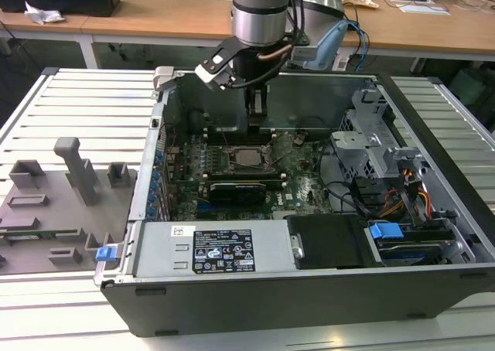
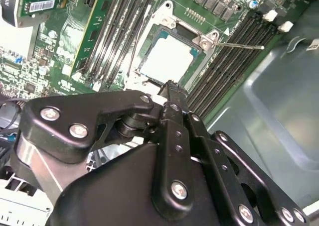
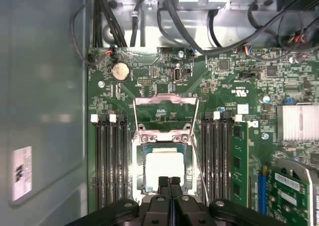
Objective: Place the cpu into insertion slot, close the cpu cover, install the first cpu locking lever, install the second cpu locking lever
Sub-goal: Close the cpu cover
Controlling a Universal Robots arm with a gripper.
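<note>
- One of the four steps looks done: the small flat square cpu with its dull silver-grey metal top lies seated in the square black insertion slot on the green circuit board.
- The thin silver-grey metal cpu cover, a frame plate with a square window, stands swung back off the slot, so I judge that closing it is still to do.
- One thin bright wire locking lever juts out free beside the slot in the second wrist view. With the cover open, I take it that neither lever is latched.
- My black gripper hangs over one edge of the slot, just beside the cpu, fingertips pressed together and carrying nothing I can see.
</note>
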